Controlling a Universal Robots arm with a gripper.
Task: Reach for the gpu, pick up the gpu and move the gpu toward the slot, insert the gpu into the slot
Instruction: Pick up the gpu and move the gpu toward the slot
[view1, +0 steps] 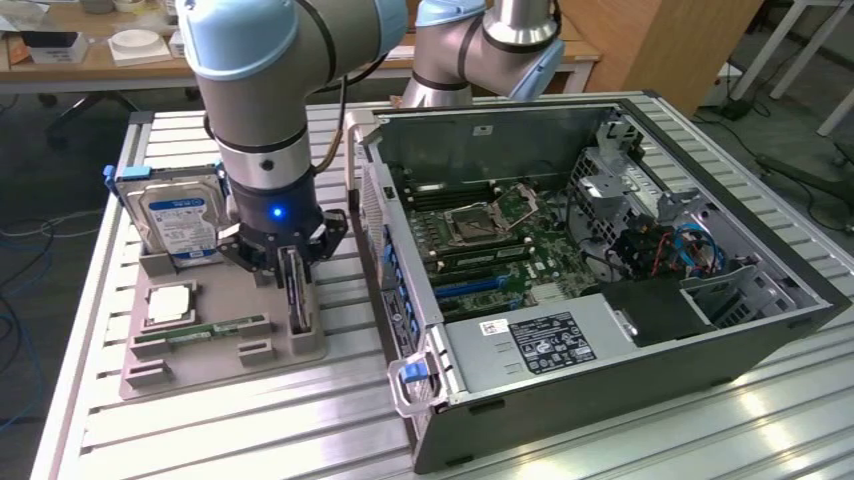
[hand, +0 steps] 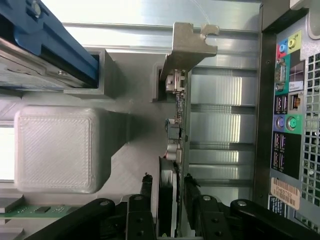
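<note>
as your gripper (hand: 169, 184) was part shut around the gpu (hand: 178, 115), the card stood on edge between its fingers (hand: 192, 189), long axis crossing their closing line.

The gpu (view1: 300, 310), a thin dark card, stands upright on its long edge in a grey holder on the worktop, at the exterior view's left of the open computer case. The slot (view1: 470, 287), a long blue strip, lies flat on the green board inside that case, well apart from the card.
</note>
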